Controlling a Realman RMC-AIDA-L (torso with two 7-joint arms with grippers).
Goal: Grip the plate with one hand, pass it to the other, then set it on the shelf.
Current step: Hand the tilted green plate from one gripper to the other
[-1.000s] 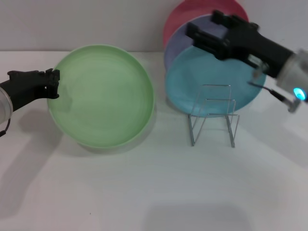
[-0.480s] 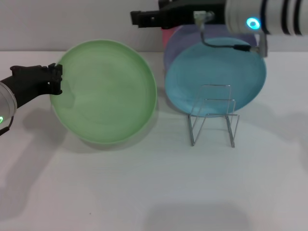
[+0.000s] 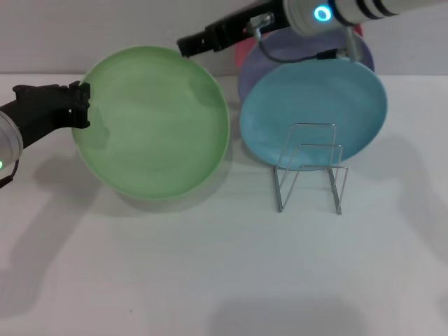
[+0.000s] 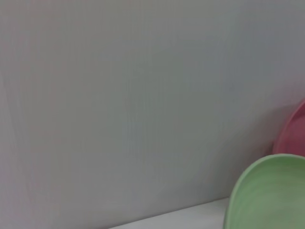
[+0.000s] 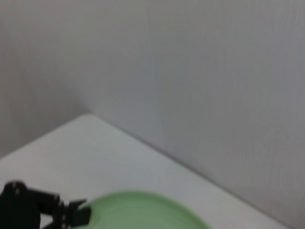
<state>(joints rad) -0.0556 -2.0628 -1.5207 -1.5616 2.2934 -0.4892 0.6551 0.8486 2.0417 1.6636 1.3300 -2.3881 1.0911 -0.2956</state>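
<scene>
The light green plate (image 3: 154,122) is held off the table, tilted with its face toward me. My left gripper (image 3: 80,105) is shut on its left rim. The right gripper (image 3: 183,46) reaches in from the upper right, its black fingers open at the plate's top rim. In the right wrist view the plate (image 5: 143,210) shows low down, with the left gripper (image 5: 71,214) on its edge. The left wrist view shows only part of the plate's rim (image 4: 267,191). The silver wire shelf (image 3: 311,168) stands on the table to the right of the plate, with nothing on it.
A teal-blue plate (image 3: 315,105) leans upright just behind the shelf. A lavender plate (image 3: 276,52) and a pink plate (image 3: 245,49) stand behind it against the wall. White tabletop (image 3: 210,280) stretches in front.
The right arm has swung left from above the teal plate to the green plate's top rim. The left gripper has raised and tilted the plate a little higher.
</scene>
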